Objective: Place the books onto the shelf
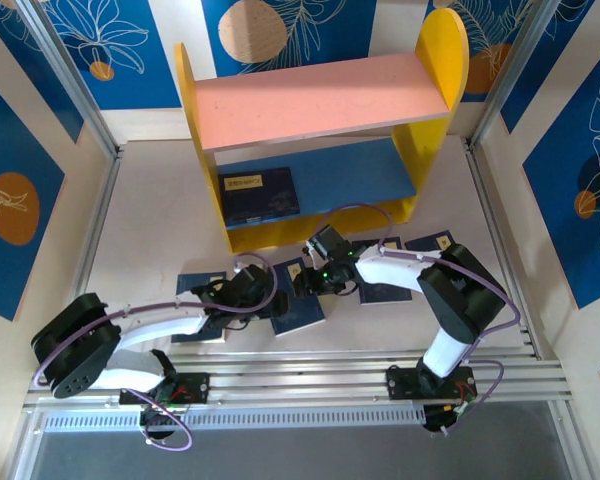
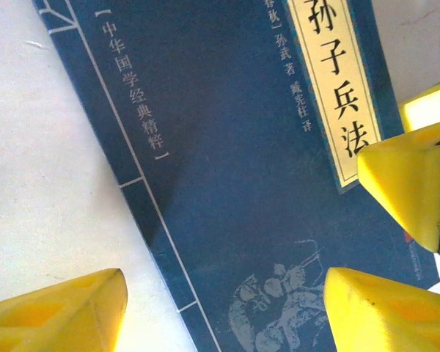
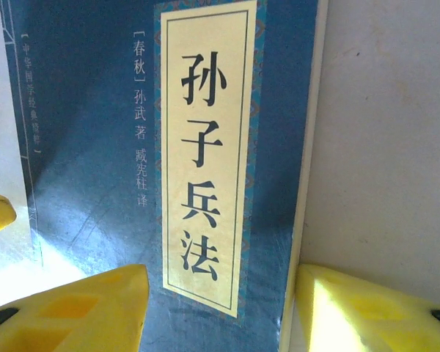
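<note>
While left pincer [image 2: 224, 293] and right pincer [image 3: 221, 286] gape spread, navy books [image 1: 300, 312] — tan-labelled — lie flat; thin

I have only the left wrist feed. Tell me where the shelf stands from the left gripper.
Observer: The shelf stands at the far edge of the table, ahead and slightly right of the left gripper.
Operator: Report what is on it.
Observer: A single book lies flat on the blue lower board, toward its left end.
Operator: Now give me the right gripper.
Observer: The right gripper is open, with one finger over the cover of a second book and the other over the table beside that book's edge.
</note>
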Controlling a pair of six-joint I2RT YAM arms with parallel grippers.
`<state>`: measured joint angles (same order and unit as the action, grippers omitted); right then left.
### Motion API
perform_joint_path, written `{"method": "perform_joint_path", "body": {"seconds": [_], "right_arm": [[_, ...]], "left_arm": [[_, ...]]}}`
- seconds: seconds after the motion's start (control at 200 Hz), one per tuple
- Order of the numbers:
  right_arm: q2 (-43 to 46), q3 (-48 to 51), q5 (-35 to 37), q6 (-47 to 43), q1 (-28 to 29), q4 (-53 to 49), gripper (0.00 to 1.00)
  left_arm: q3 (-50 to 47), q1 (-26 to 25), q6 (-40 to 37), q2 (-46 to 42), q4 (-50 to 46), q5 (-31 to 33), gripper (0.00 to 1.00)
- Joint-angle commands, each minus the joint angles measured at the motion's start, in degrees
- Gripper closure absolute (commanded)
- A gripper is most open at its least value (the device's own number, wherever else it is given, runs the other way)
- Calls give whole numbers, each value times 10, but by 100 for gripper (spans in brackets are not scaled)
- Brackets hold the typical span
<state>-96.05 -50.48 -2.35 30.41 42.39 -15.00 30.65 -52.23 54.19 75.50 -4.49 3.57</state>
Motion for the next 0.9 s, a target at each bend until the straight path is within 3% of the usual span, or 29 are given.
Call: {"method": "perform_joint_path", "body": {"seconds": [0.0, 0.35, 0.565, 0.895], "right_arm": [[-22, 8, -22, 17, 15, 7, 45], [-73, 28, 9, 51, 61, 23, 50], [-105, 44, 7, 73, 84, 44, 68], [-118, 46, -13, 76, 87, 66, 82]], "left_arm": [[-10, 5, 11, 11, 18, -2, 29], [-16, 5, 19, 35, 35, -14, 29], [-14, 5, 18, 39, 34, -15, 29], [-9, 5, 18, 43, 42, -21, 30]]}}
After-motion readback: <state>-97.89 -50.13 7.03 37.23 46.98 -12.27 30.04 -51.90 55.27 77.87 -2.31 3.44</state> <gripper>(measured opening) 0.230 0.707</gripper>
